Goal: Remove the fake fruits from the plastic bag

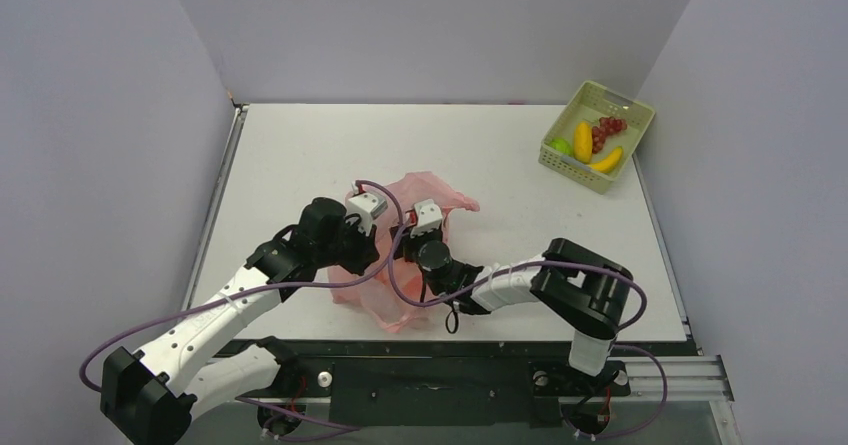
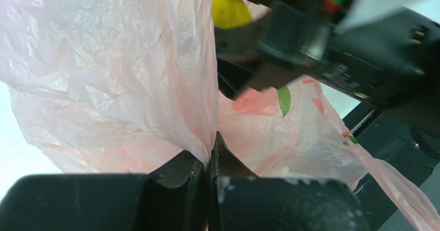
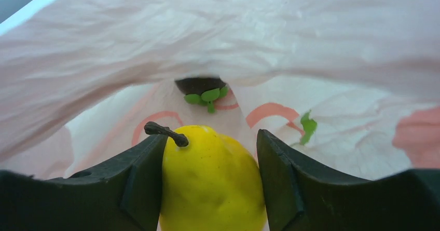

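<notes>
The plastic bag [image 1: 445,193] lies crumpled close to the table's [image 1: 300,155] near edge, about midway along it. White tabletop shows to its left, right and far side, and the pale green basket [image 1: 625,100], holding a banana [image 1: 607,160] and a grape bunch [image 1: 608,126], sits well apart in the far right corner. The left gripper [image 2: 211,143] is fully closed, pinching a fold of the bag's film, while the right gripper [image 3: 211,148], inside the bag, has its jaws partly closed on a yellow fruit [image 3: 210,184], both fingers touching it.
</notes>
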`<state>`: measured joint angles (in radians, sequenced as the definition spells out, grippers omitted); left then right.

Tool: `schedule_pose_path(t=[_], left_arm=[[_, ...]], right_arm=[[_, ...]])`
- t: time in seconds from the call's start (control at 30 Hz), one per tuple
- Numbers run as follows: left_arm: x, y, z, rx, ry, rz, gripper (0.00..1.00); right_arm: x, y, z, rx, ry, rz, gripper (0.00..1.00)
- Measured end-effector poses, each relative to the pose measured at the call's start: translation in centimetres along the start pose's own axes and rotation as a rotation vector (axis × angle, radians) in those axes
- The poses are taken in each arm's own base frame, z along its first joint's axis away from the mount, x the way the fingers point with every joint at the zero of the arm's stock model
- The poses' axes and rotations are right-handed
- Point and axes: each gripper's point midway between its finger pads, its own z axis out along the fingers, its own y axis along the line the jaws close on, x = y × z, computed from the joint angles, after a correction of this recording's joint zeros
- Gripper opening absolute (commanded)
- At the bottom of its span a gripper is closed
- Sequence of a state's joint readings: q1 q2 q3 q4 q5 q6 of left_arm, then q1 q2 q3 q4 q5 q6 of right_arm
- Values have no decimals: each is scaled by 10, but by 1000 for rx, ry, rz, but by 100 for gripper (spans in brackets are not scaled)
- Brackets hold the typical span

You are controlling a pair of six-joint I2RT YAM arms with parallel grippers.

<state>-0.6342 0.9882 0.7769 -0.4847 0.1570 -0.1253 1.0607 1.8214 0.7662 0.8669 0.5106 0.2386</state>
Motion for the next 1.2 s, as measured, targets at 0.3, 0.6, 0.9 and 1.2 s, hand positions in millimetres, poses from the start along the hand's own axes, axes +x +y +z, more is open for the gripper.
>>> schedule_pose_path(t=[0.3,0.6,0.9,1.2], left_arm=[[5,2,1,-7,21,5,0],[6,4,3,-18,27,5,0],[9,7,6,-31,52,1,0],[13,8,6,-35,68,-4,0]], right_arm=[[-1,8,-54,-31,3,-19,0],[-35,-35,-117,-23,-49,234,0],[-75,-94,-163,95,-120,422,0],[-39,-216,-177,552,-53,396,0]])
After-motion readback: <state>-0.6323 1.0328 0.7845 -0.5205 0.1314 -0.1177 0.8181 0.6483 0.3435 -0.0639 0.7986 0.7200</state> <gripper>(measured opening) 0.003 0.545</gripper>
